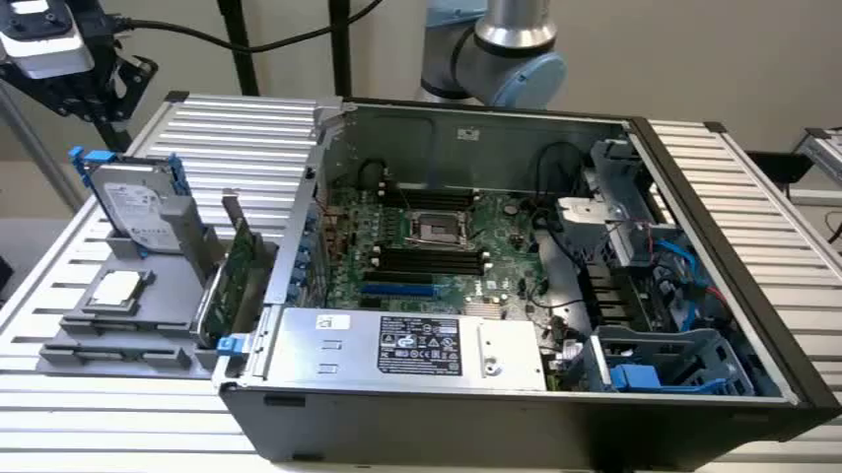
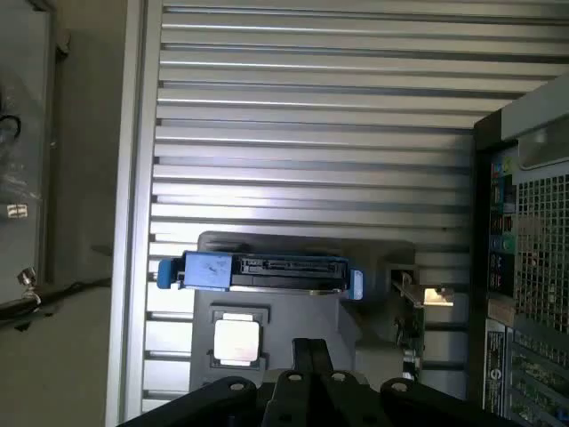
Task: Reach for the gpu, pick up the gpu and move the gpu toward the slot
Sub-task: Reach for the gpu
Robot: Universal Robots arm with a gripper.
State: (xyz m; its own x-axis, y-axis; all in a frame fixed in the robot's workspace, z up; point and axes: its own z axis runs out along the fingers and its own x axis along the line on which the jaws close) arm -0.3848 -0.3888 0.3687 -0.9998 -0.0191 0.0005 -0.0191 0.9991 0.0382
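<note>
Black gripper point(image 1: 95, 103) point(image 2: 313, 351) is hanging high over the ribbed silver metal table point(image 1: 237, 128) point(image 2: 311, 133), well apart from everything on it. In the wrist view its black fingers point(image 2: 305, 354) are sitting pressed together, clenched on nothing, touching nothing.

Thin flat green circuit-board gpu point(image 1: 241, 268) point(image 2: 407, 294) with a silver metal end bracket is standing on edge in the grey plastic holder point(image 1: 79, 350) point(image 2: 267, 242), well below the fingers and off to their case side, just beside the outer wall of the open black computer case point(image 1: 526, 424) point(image 2: 533, 231). It is not being gripped.

Silver hard drive with blue rails point(image 1: 138, 202) point(image 2: 262, 271) is standing upright in the same holder, closer under the fingers than the gpu. Small square silver chip point(image 1: 116, 289) point(image 2: 237, 338) is lying flat in the holder, near the fingertips in the wrist view, beside the drive.

Inside the case a green motherboard point(image 1: 435, 246) is lying open. A silver power supply box point(image 1: 315, 345) is carrying a black-and-white label point(image 1: 418, 345); the print is too small to read. The hard drive's top label is also unreadable
</note>
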